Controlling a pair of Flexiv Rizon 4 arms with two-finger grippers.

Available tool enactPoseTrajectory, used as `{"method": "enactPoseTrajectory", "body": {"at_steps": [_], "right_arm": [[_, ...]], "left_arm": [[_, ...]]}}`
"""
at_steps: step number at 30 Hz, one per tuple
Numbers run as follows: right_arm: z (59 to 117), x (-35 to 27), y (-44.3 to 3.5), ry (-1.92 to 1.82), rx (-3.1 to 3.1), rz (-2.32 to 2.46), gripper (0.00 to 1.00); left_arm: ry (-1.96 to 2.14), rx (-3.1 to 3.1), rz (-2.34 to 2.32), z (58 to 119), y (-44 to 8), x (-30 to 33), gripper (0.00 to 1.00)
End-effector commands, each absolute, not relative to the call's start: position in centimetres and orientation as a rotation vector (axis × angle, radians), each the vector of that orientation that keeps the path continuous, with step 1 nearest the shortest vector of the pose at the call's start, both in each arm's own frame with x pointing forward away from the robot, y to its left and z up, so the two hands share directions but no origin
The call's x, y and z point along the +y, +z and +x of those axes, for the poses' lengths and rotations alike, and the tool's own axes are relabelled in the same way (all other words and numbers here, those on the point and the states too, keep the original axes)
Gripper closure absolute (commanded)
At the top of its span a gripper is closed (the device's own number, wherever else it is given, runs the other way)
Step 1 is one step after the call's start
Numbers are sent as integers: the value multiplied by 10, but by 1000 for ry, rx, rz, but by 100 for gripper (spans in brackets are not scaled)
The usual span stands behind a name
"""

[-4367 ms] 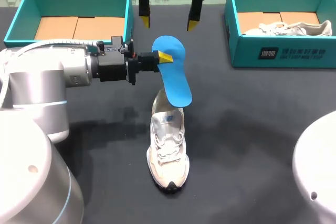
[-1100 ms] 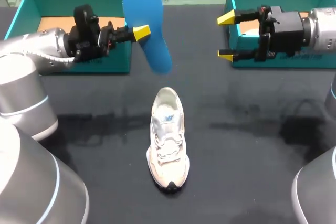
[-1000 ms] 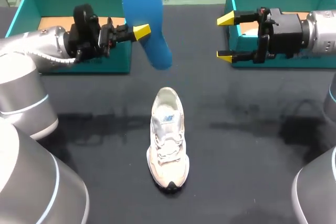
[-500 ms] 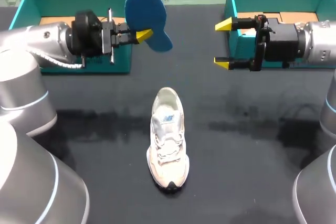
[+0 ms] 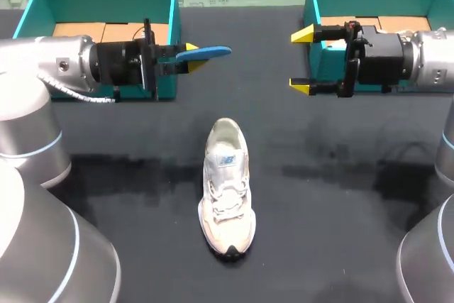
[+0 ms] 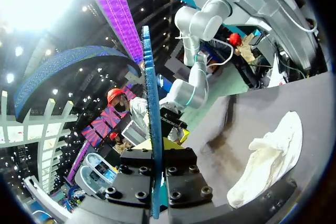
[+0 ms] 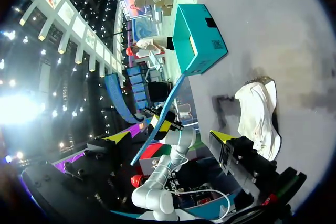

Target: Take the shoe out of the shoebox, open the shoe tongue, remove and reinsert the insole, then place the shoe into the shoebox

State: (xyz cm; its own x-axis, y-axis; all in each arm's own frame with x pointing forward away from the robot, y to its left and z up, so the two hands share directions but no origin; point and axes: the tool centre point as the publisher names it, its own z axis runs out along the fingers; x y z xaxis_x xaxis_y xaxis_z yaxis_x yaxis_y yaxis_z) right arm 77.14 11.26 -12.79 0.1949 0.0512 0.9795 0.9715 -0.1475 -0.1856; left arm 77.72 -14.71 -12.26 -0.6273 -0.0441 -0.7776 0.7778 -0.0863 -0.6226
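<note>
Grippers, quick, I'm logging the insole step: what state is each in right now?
Left gripper: jaws shut on the blue insole.
Right gripper: jaws open, holding nothing.

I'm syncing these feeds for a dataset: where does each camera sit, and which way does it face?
Head: above and behind, looking down at the table; left gripper and right gripper show.
Left wrist: looks along the left gripper, shut on the insole.
Right wrist: faces the left arm; the open right gripper shows.
Shared: shoe and insole, all three.

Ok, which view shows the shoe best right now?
The head view: the shoe stands whole and unobstructed on the table, seen from above, laces and opening clear. Both wrist views catch it low and side-on, laces hard to make out.
</note>
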Motion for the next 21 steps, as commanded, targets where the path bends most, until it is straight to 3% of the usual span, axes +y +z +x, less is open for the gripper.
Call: {"method": "enactPoseTrajectory", "body": {"at_steps": [1, 21], "right_arm": [[772, 114, -128, -1133, -1042, -1449, 0], [772, 114, -128, -1133, -1042, -1449, 0]], "left_arm": [[-1340, 1342, 1154, 777, -121, -146, 100], [-1110, 1169, 1309, 776, -132, -154, 100]]}}
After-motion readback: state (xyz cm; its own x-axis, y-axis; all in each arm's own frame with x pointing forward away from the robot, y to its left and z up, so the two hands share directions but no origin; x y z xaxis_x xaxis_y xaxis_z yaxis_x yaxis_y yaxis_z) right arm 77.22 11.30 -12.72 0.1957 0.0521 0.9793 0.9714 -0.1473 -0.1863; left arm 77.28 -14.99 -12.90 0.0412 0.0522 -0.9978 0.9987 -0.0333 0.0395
